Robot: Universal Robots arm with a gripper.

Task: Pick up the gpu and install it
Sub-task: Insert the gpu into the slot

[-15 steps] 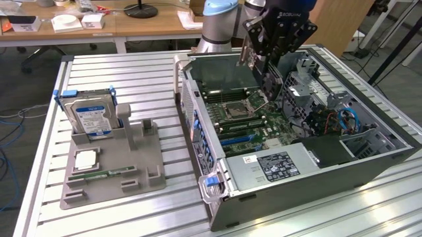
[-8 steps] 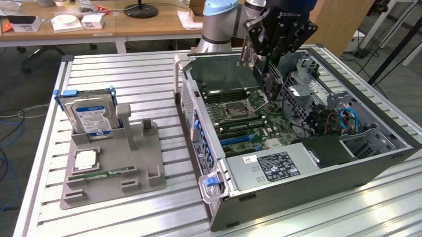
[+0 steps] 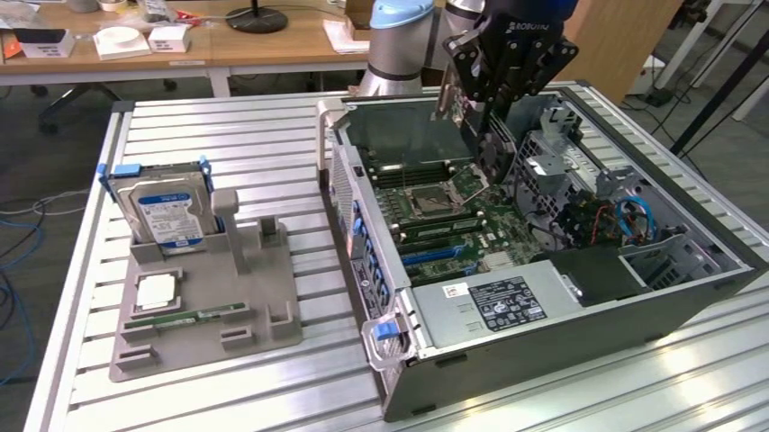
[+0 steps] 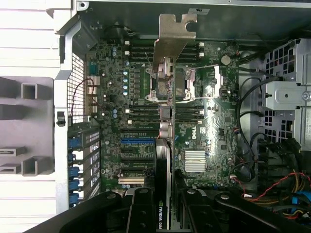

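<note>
My gripper (image 3: 478, 108) hangs over the open computer case (image 3: 553, 360), shut on the gpu (image 3: 402, 130), a thin dark card. The card hangs in the air above the motherboard (image 3: 451, 225), over its far end in the exterior view. In the wrist view I see the gpu (image 4: 165, 160) edge-on, with its silver metal bracket (image 4: 172, 39) at the end away from me. The black fingers (image 4: 141, 213) of the gripper (image 4: 165, 216) clamp the card from both sides. Beneath the card lie the processor socket (image 4: 187, 85) and the blue expansion slot (image 4: 136, 141).
On the slatted metal table (image 3: 240, 126), at the exterior view's left, stands a grey parts tray (image 3: 258, 310). It holds an upright hard drive (image 3: 168, 211), a processor chip (image 3: 157, 290) and a green memory stick (image 3: 193, 315). Drive cages and cables (image 3: 601, 216) crowd the case's right side.
</note>
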